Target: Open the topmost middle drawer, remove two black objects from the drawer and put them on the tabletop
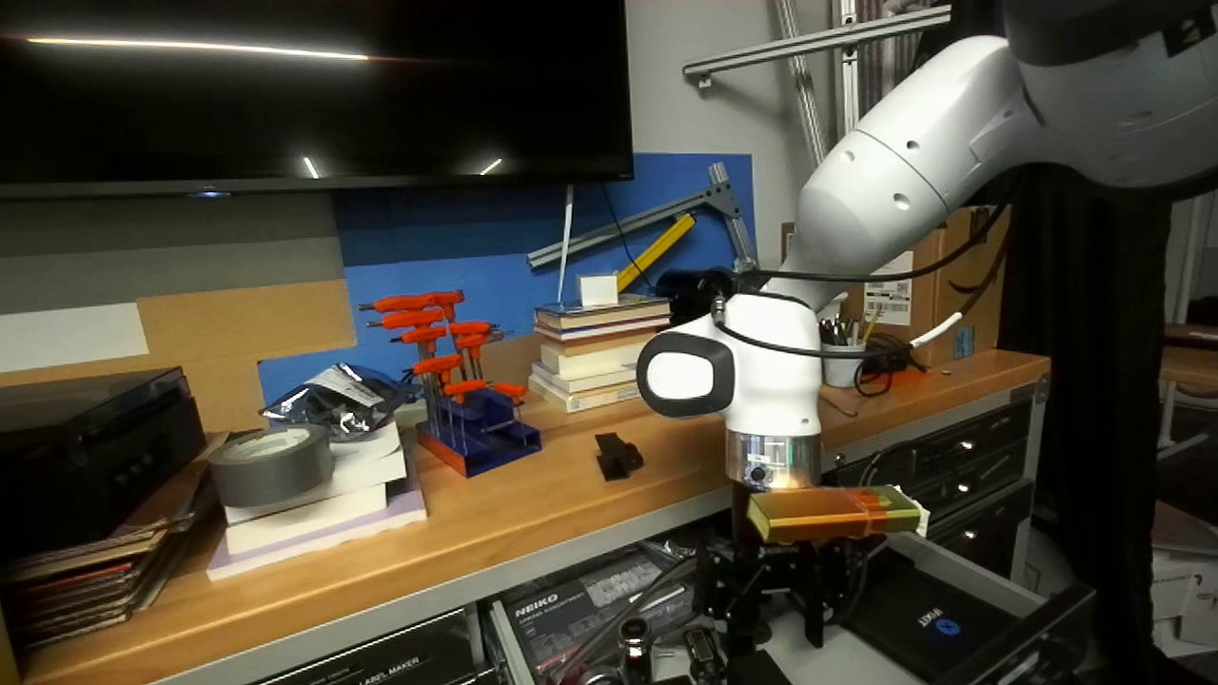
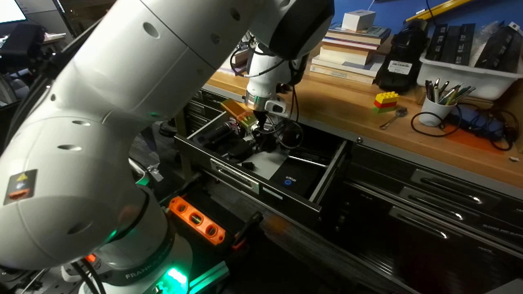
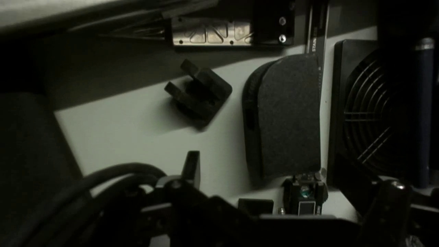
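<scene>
Since a curved black block point(image 3: 288, 116) lies beside the two-pronged black bracket point(image 3: 203, 97), the wide-spread gripper point(image 1: 775, 616) could snag both.

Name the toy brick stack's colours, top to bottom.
Yellow, red, green; the brick stack shows best in an exterior view.

The table point(image 1: 571, 485) carries one small black object point(image 1: 617, 459), one spoon point(image 2: 401, 111), one white cup point(image 2: 437, 108) (pens point(image 2: 436, 89) uncountable); below it, one open drawer point(image 2: 235, 175).

Drawer point(image 2: 198, 156) open below tabletop point(image 2: 339, 106)
</scene>
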Controlling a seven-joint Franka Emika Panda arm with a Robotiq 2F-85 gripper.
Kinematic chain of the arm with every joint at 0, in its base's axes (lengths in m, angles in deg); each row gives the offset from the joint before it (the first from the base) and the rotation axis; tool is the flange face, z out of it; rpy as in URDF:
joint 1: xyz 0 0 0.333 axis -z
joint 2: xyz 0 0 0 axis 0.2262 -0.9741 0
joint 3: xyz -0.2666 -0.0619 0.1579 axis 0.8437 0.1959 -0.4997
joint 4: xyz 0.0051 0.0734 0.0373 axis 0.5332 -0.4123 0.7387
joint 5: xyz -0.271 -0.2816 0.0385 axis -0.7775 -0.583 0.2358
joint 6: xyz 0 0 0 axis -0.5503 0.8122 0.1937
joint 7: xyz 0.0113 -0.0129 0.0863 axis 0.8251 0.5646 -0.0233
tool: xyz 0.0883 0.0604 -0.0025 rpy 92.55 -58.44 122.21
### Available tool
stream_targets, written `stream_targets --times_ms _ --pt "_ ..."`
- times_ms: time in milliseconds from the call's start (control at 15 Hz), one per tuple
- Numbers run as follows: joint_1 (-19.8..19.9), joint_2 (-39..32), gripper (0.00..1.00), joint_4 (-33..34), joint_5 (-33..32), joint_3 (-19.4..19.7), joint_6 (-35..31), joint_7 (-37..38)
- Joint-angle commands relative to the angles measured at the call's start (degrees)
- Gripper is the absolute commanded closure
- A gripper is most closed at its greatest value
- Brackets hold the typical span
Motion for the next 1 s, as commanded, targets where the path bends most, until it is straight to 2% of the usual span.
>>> stream_targets --times_ms 0,333,667,867,933 --pt "1.09 -0.21 0.00 -3.26 0.00 -1.47 1.02 0.93" --pt "1.30 -0.85 0.00 -5.85 0.00 -2.49 3.43 1.06" --pt "-1.02 1.49 0.00 -7.63 0.00 -0.02 9.60 2.58" --pt "-1.14 1.28 0.00 -7.70 -0.41 0.50 11.50 3.26" --pt "-1.28 1.31 0.25 -7.77 -0.77 0.70 12.04 3.51"
